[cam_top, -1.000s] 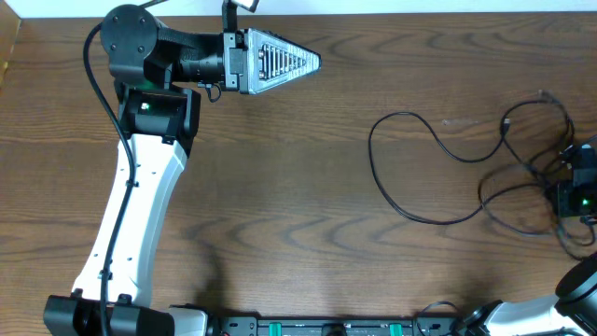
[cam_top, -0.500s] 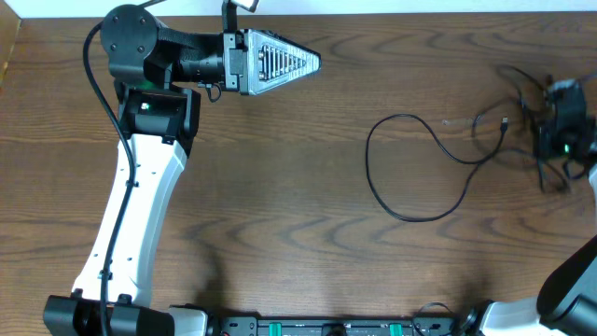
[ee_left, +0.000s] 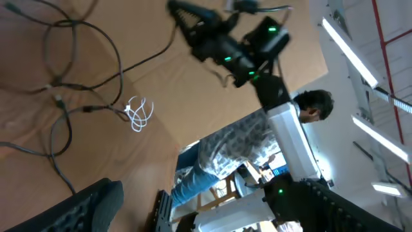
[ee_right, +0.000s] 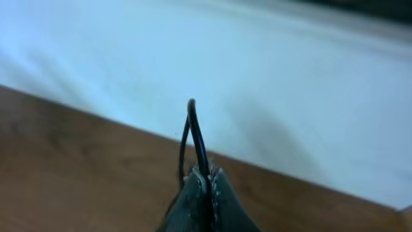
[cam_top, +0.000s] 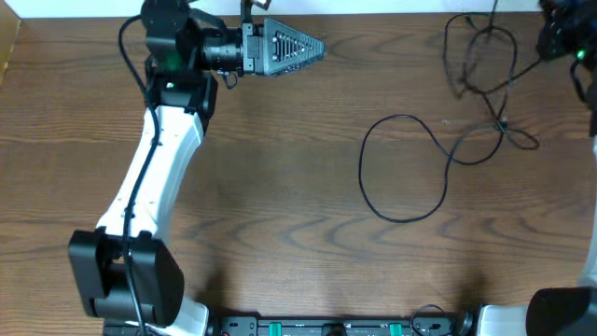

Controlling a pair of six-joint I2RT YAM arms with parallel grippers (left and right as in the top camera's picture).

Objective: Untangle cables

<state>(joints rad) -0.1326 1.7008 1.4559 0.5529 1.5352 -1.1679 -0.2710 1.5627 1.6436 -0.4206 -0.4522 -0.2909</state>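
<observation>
Brown wooden table [cam_top: 280, 252] lies bare along its near edge. Mid-table, one black cable [cam_top: 402, 219] rests in a wide, open loop and runs into a crossing with other strands, so the job looks only partly done. At the far right, the right gripper [cam_top: 562, 37] is pinched tight on a black strand [ee_right: 195, 132], lifting the remaining tangle [cam_top: 480, 56]. At the top middle, the left gripper [cam_top: 315, 47] stands wide and empty.

Black cables [cam_top: 501, 127], brown wood-grain table [cam_top: 280, 196] (white left arm [cam_top: 154, 173])
</observation>
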